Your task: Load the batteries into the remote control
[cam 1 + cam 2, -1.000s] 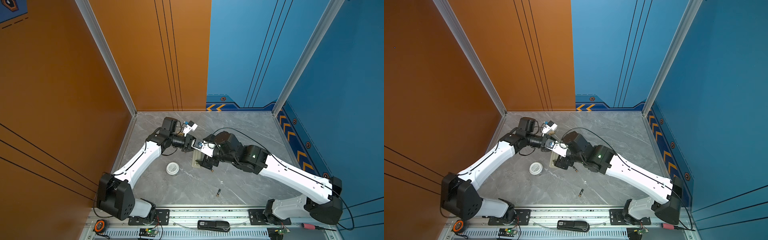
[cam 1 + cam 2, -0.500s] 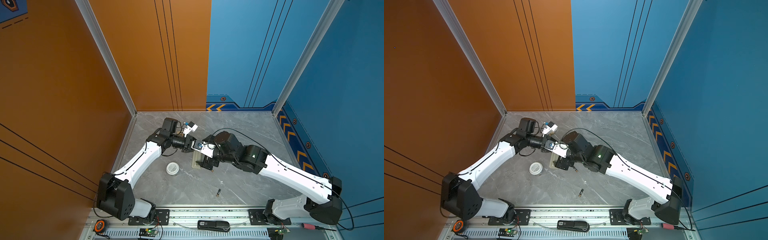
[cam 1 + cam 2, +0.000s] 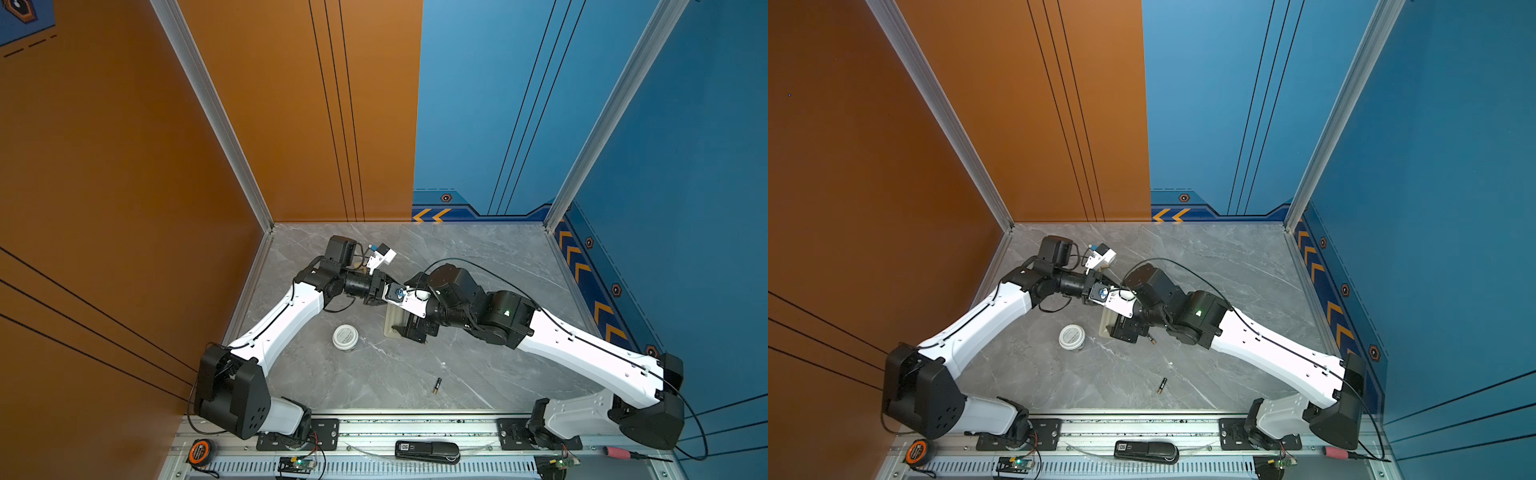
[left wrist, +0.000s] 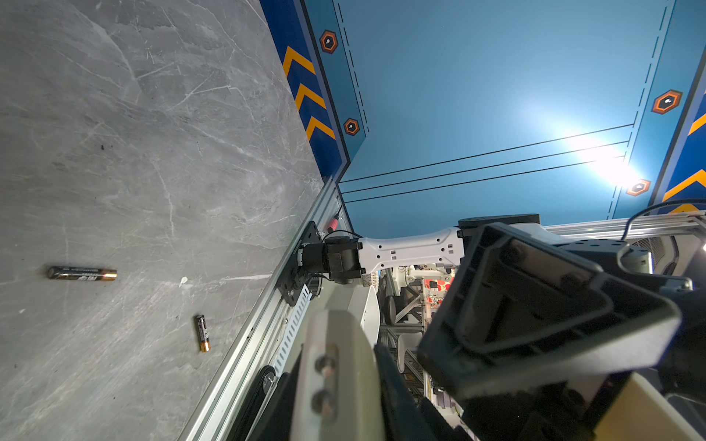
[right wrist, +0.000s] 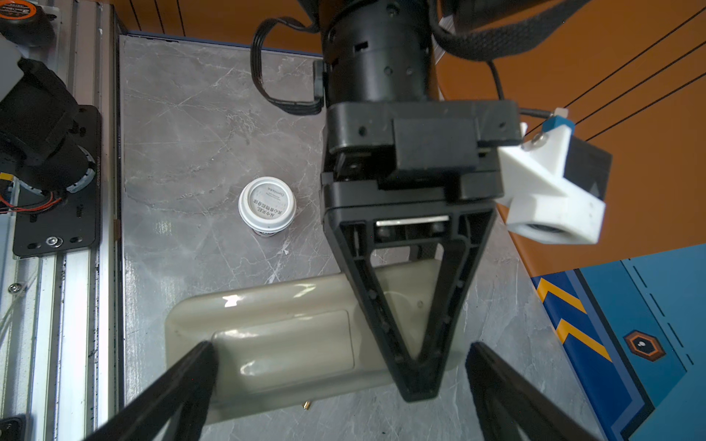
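remote control: glossy beige back up, cover panel outlined, held well above the table | left gripper: jaws closed on remote's end, holding it | right gripper: jaws wide apart, astride remote | left wrist view shows both whole on the table: battery, second battery | right wrist view: only a gold tip peeks from under remote; white jar near.

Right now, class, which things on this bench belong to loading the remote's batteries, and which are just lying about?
For the job: remote; battery; second battery.
Lying about: white round tub; tape measure; black device; red-handled tool.
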